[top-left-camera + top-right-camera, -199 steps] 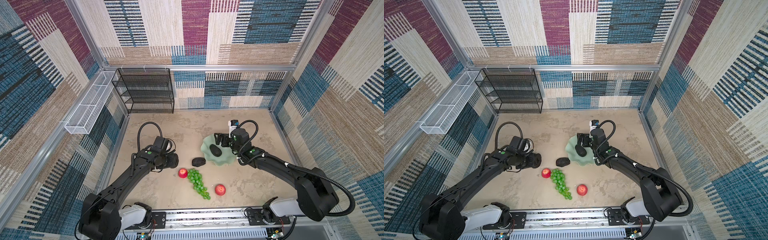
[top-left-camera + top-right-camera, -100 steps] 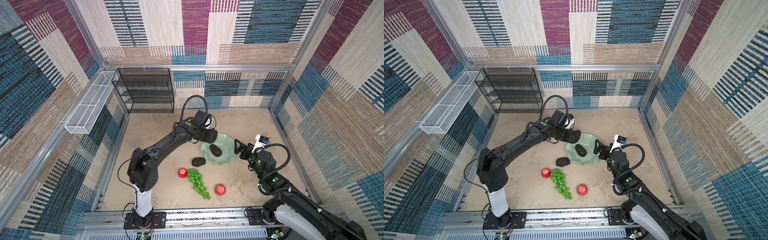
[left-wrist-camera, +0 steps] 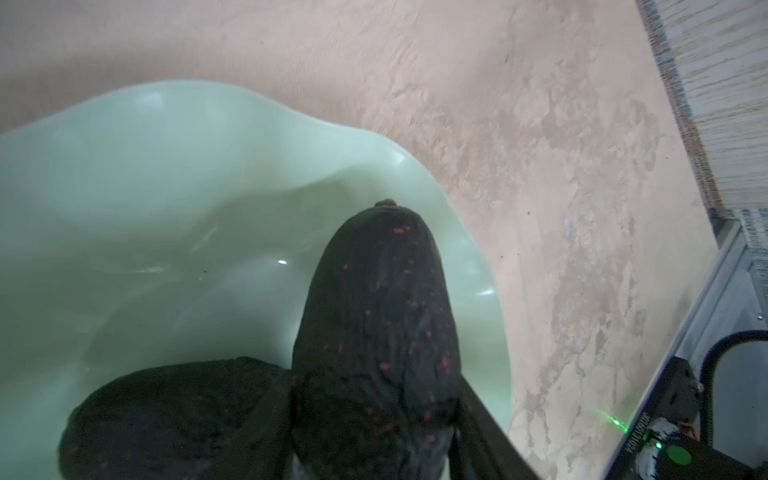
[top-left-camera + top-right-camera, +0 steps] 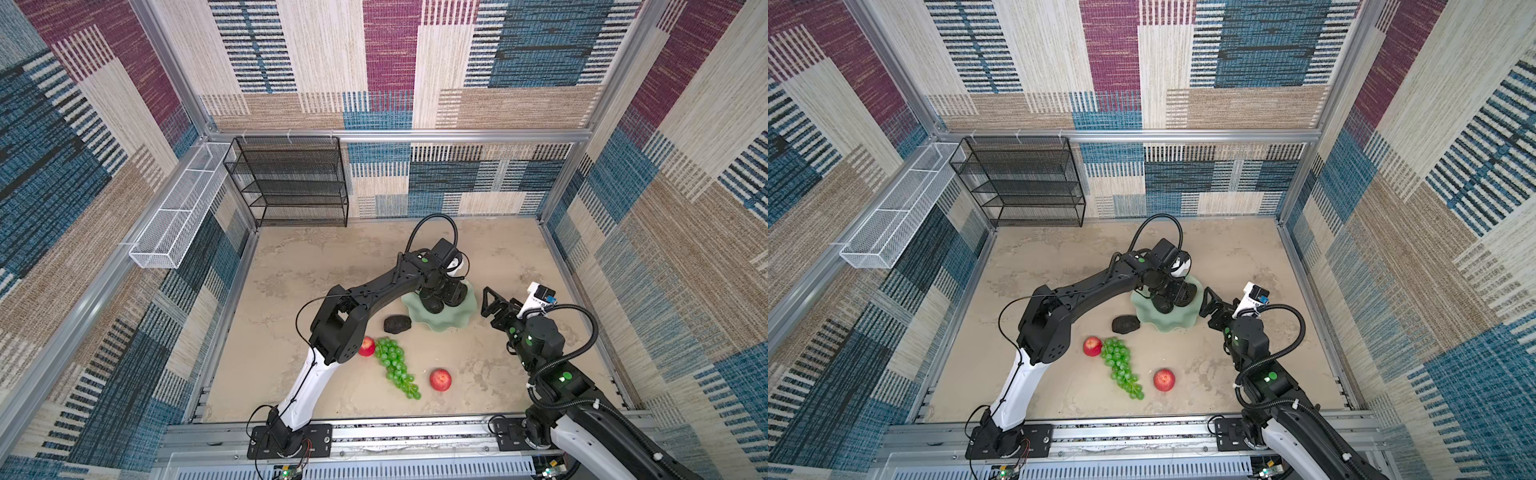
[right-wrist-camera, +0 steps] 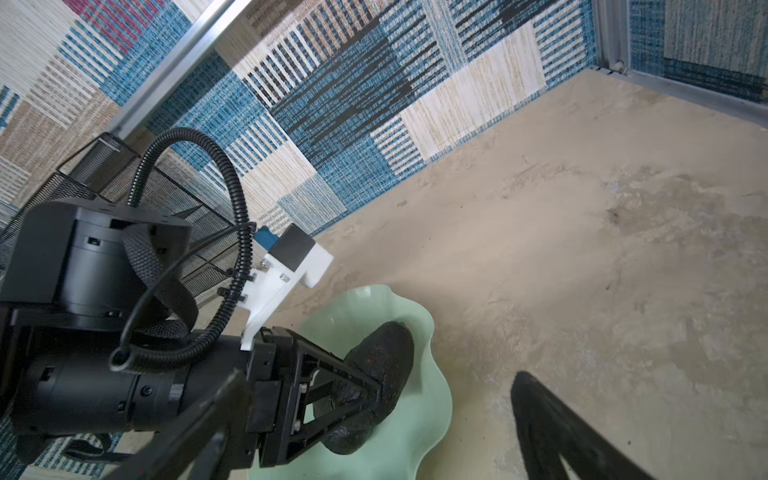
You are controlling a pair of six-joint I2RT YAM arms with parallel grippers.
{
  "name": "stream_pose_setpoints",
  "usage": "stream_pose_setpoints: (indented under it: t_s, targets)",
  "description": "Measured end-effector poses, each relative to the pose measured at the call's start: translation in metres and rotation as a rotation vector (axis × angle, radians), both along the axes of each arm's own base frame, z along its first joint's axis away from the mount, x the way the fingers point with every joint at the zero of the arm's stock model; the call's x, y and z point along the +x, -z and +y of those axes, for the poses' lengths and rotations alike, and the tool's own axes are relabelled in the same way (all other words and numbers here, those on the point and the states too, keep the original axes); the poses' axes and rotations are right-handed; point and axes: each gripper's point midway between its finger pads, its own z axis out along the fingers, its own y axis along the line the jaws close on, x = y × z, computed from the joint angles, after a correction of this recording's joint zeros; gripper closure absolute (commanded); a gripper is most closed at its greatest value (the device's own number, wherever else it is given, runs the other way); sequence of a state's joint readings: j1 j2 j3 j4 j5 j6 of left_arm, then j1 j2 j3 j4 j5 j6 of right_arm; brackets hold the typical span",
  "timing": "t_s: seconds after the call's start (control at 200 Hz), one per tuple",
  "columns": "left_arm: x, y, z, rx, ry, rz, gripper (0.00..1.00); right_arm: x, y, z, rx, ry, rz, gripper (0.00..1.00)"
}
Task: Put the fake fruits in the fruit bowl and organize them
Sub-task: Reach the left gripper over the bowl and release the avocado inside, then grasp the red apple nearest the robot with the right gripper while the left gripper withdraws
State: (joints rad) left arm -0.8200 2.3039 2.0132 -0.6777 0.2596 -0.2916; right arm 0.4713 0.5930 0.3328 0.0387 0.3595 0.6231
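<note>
My left gripper [image 4: 446,293] [image 3: 374,415] hangs low over the mint-green fruit bowl [image 4: 444,326] [image 4: 1177,326] [image 3: 145,174], shut on a dark avocado [image 3: 374,316] [image 5: 388,353]. A second avocado [image 3: 166,415] lies in the bowl beside it. A third avocado [image 4: 397,324] [image 4: 1125,324] rests on the table just left of the bowl. Two red apples [image 4: 366,346] [image 4: 440,379] and the green grapes [image 4: 395,365] [image 4: 1121,365] lie nearer the front. My right gripper [image 4: 496,309] [image 4: 1214,309] stands open and empty just right of the bowl.
A black wire shelf rack [image 4: 291,183] stands at the back left against the wall. A white mesh basket [image 4: 178,216] hangs on the left wall. The left arm's elbow [image 4: 336,328] rises over the left apple. Metal rails edge the table.
The left arm has swung from the table's left side to over the bowl with the avocado. The right gripper has pulled back from the bowl to its right side.
</note>
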Motion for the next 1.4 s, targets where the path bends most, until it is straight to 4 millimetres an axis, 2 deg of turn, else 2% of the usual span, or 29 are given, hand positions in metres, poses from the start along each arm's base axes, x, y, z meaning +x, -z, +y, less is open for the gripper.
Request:
stream_pose_setpoints:
  t_s: [0.145,0.245,0.406,0.486,0.626,0.706,0.776,0.862,0.962,1.072,1.232,1.312,1.398]
  targets:
    - [-0.001,0.011,0.006,0.037,-0.02,0.022,0.45,0.004,-0.003,0.002,-0.015,-0.003,0.009,0.0]
    - [-0.002,0.011,0.006,0.036,-0.026,0.025,0.3,0.007,-0.006,0.004,-0.036,-0.009,0.016,0.01]
    - [-0.002,0.008,0.007,0.031,-0.056,0.037,0.26,0.013,-0.011,0.013,-0.087,-0.051,0.056,0.03]
    - [0.002,-0.005,0.011,0.03,-0.072,0.008,0.25,0.016,-0.007,0.019,-0.117,-0.081,0.1,0.06]
    - [0.014,-0.044,0.027,-0.008,-0.125,-0.068,0.24,0.011,0.015,0.03,-0.158,-0.158,0.203,0.1]
    - [0.025,-0.063,0.051,-0.026,-0.187,-0.118,0.24,0.002,0.032,0.04,-0.17,-0.218,0.265,0.12]
    - [0.033,-0.079,0.081,-0.043,-0.268,-0.167,0.24,-0.011,0.049,0.055,-0.184,-0.291,0.324,0.11]
    - [0.039,-0.095,0.128,-0.073,-0.388,-0.234,0.22,-0.037,0.073,0.084,-0.196,-0.417,0.409,0.11]
    - [0.04,-0.104,0.186,-0.094,-0.53,-0.295,0.21,-0.071,0.094,0.115,-0.198,-0.542,0.497,0.11]
    - [0.035,-0.107,0.241,-0.088,-0.668,-0.357,0.2,-0.101,0.117,0.136,-0.205,-0.622,0.599,0.11]
    - [0.017,-0.106,0.296,-0.063,-0.787,-0.407,0.18,-0.13,0.141,0.15,-0.219,-0.661,0.71,0.12]
    - [0.011,-0.106,0.313,-0.051,-0.826,-0.429,0.18,-0.134,0.149,0.151,-0.227,-0.647,0.745,0.17]
    - [0.005,-0.107,0.321,-0.05,-0.842,-0.439,0.18,-0.137,0.158,0.151,-0.244,-0.633,0.775,0.21]
